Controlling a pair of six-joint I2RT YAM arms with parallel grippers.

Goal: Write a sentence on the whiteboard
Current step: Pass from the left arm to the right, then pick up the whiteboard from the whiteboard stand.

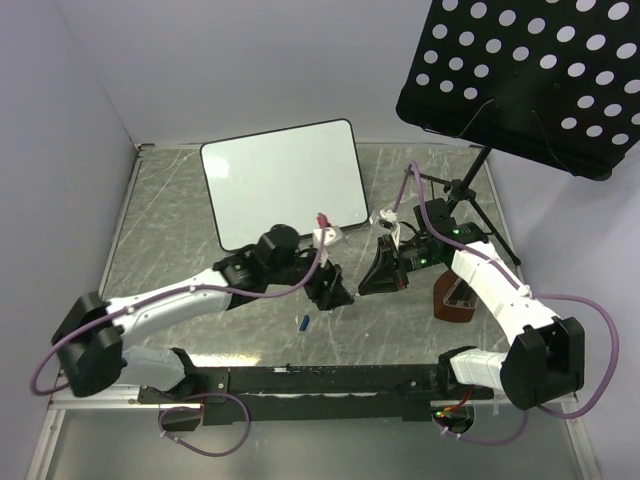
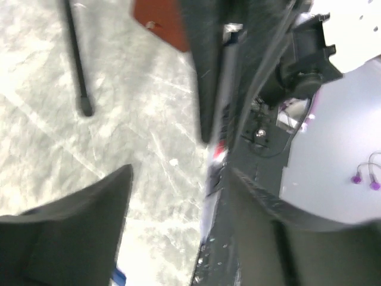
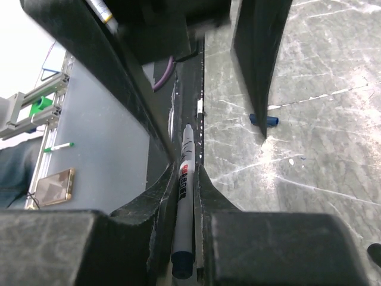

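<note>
The whiteboard [image 1: 283,182] stands upright at the back left of the table. Its face is plain white and the sentence is not in view. My right gripper [image 3: 186,170] is shut on a white marker [image 3: 184,202] with a dark blue end, gripped along its barrel. In the top view that gripper [image 1: 378,275] hangs in front of the board. Facing it a short way to the left, my left gripper [image 1: 332,290] stands open with the marker's end between its fingers [image 2: 71,232]. A small blue cap [image 1: 303,322] lies on the table below the left gripper and is seen again, cap [image 3: 264,120], from the right wrist.
A black perforated music stand [image 1: 520,70] overhangs the back right, its thin legs [image 1: 470,205] standing on the table. A brown object [image 1: 455,300] sits under my right arm. A black rail [image 1: 330,380] runs along the near edge between the arm bases.
</note>
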